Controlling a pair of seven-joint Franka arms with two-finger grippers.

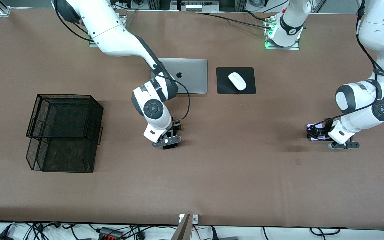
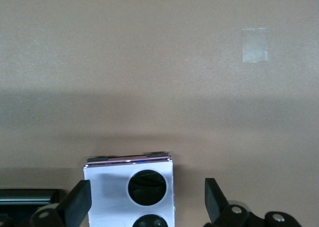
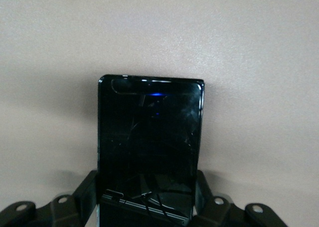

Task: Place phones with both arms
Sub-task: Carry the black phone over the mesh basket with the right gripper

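My right gripper is low over the middle of the table. In the right wrist view its fingers press both long edges of a long black phone, of which only a dark corner shows in the front view. My left gripper is low at the left arm's end of the table. Its open fingers straddle a lilac-white phone with two black circles, also seen from the front, lying on the table. A dark flat thing lies beside that phone; I cannot tell what it is.
A black wire mesh basket stands at the right arm's end of the table. A silver laptop and a white mouse on a black pad lie toward the robots' bases. A small tape patch marks the table.
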